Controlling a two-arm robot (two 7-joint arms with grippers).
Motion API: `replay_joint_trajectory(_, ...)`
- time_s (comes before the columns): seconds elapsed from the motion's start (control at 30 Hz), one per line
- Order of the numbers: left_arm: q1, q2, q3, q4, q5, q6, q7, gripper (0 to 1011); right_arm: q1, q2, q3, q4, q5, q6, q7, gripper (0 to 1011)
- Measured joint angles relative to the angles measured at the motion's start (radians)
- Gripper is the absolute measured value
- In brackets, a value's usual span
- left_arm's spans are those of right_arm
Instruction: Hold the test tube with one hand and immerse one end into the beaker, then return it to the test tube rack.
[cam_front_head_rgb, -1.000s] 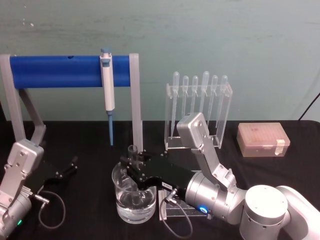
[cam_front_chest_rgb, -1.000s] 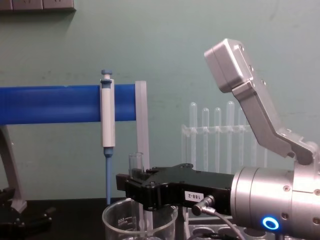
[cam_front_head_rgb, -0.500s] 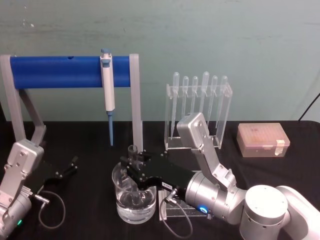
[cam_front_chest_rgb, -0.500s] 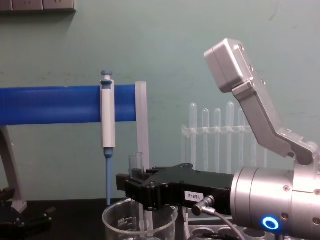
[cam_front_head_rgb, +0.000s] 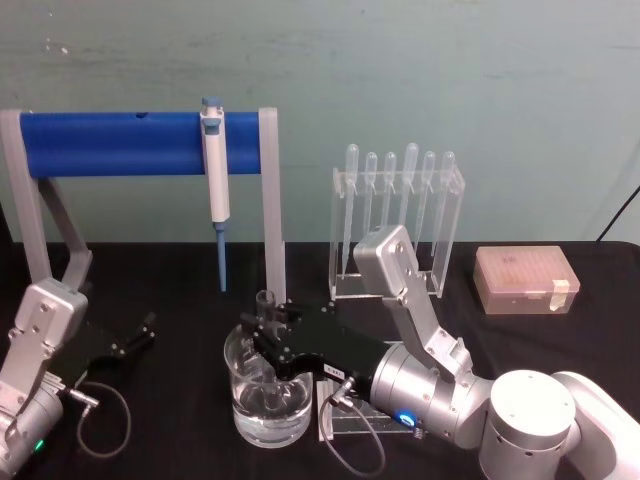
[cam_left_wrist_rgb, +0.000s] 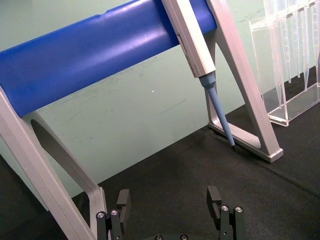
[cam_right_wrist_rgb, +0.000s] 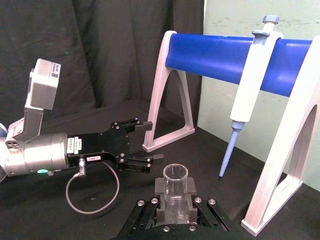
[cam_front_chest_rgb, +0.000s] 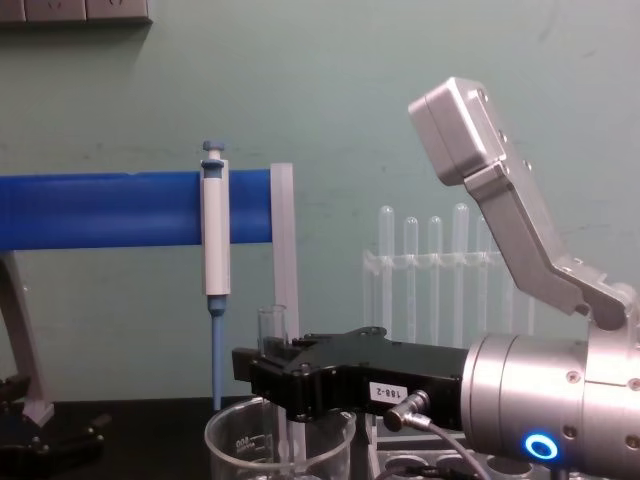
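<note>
The right gripper (cam_front_head_rgb: 264, 336) reaches in low from the right, level with the top of the beaker (cam_front_head_rgb: 300, 402), and its black fingers are clamped on the test tube (cam_front_chest_rgb: 272, 322). The tube stands upright with its rimmed mouth poking up above the fingers. Its lower part hangs down inside the beaker near the middle. Clear liquid fills the bottom part of the beaker (whether the tube's round end reaches it cannot be told). Under the silver wrist of that arm lies the clear test tube rack (cam_front_chest_rgb: 396, 463), just right of the beaker. The left gripper (cam_left_wrist_rgb: 169, 199) rests low over the black table (cam_front_head_rgb: 180, 420) at the far left, well apart from the beaker, with its fingers spread wide and nothing between them. Behind it, the white pipettor (cam_front_head_rgb: 214, 170) hangs blue tip down from the blue bar stand (cam_front_head_rgb: 110, 143). A clear rack of plastic pipettes (cam_front_head_rgb: 398, 215) stands behind the right arm.
</note>
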Motion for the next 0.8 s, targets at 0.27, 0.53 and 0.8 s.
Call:
replay_joint_trajectory(0.27, 0.0, 0.0, 0.0, 0.0, 0.0, 0.0, 0.0, 1000, 0.0, 0.0, 0.0, 0.0, 0.0, 0.0, 0.0, 225)
replay_joint_trajectory(0.53, 0.0, 0.0, 0.0, 0.0, 0.0, 0.0, 0.0, 1000, 0.0, 0.0, 0.0, 0.0, 0.0, 0.0, 0.0, 225)
replay_joint_trajectory(0.8, 0.0, 0.0, 0.0, 0.0, 0.0, 0.0, 0.0, 1000, 0.0, 0.0, 0.0, 0.0, 0.0, 0.0, 0.0, 226)
